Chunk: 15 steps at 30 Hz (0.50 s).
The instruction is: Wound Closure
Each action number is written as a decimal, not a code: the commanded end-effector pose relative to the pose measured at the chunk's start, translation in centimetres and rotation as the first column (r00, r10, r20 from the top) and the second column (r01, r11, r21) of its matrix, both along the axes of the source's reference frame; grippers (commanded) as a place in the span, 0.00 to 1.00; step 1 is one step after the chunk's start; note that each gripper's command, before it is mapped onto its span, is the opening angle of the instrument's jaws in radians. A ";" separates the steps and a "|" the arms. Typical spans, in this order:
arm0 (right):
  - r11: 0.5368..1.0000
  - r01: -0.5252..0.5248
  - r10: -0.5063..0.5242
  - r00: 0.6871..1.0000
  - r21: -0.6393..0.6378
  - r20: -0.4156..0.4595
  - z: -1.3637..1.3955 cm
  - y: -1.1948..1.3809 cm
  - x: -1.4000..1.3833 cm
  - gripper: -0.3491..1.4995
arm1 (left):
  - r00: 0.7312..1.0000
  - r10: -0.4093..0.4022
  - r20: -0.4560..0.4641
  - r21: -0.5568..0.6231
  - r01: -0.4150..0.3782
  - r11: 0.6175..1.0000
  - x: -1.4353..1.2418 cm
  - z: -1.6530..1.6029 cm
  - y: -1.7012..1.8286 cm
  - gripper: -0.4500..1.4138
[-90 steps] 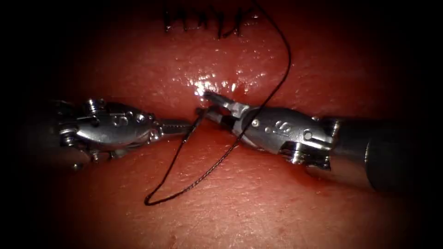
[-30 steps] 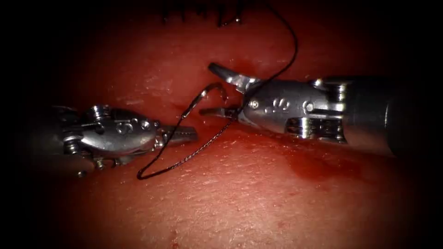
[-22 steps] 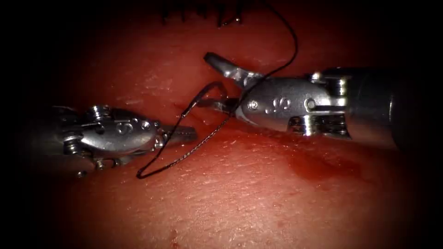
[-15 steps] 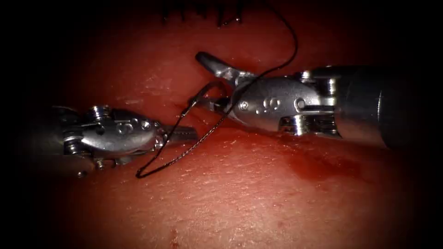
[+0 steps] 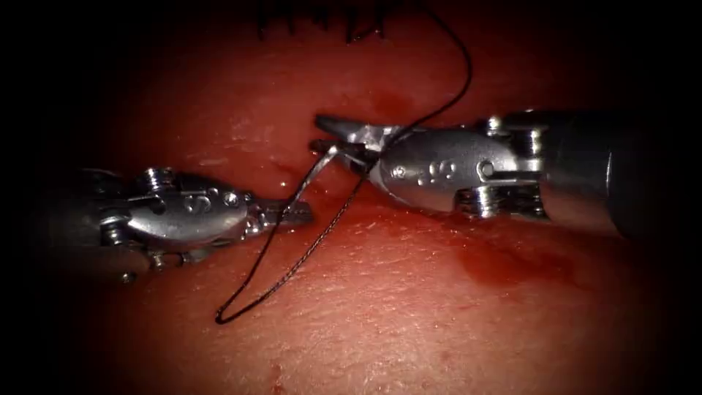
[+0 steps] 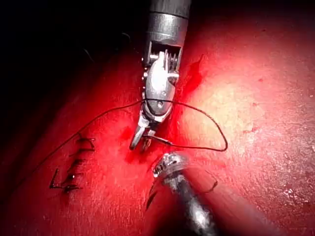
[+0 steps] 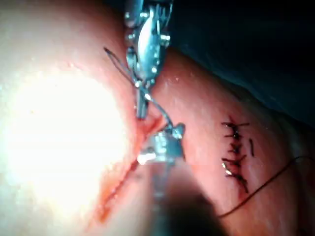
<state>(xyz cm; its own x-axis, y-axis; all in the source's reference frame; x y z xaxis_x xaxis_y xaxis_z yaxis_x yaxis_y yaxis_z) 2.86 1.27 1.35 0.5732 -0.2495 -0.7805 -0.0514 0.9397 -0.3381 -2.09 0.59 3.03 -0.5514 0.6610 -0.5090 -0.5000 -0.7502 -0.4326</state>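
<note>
Above the glistening tissue (image 5: 380, 307), needle (image 5: 322, 162) clenched in right tool (image 5: 338, 139) (left tool (image 5: 292, 213) closed, empty).

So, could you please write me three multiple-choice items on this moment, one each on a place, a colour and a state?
1. Where does the thread's loop lie?
A. On the tissue below the left tool's tip
B. Across the finished stitches
C. Right of the right tool's shaft

2. What colour is the thread?
A. White
B. Black
C. Blue

3. What state is the needle in?
A. Buried in the tissue
B. Gripped near one end by the right tool
C. Lying loose

Key: 1 A, the thread bends back on the tissue below the left tool, far from the stitches. 2 B, it looks black against the red tissue. 3 B, the right tool has its jaws shut on the needle, which appears clear of the tissue; what the left tool holds cannot be told.
</note>
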 end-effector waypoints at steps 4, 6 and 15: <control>1.000 -0.023 0.023 1.000 0.000 -0.012 -0.04 0.08 0.07 0.00 | 0.999 -0.045 -0.025 -0.051 0.044 0.998 -0.05 -0.03 0.18 0.13; 0.997 -0.061 0.062 0.998 0.041 -0.024 -0.03 0.13 0.07 0.00 | 0.998 -0.061 -0.011 -0.065 0.060 0.996 -0.06 -0.06 0.21 0.12; 0.946 -0.228 0.250 0.966 0.232 -0.068 0.10 0.31 -0.01 0.00 | 0.999 -0.040 -0.001 -0.056 0.040 0.998 -0.11 0.06 0.06 0.11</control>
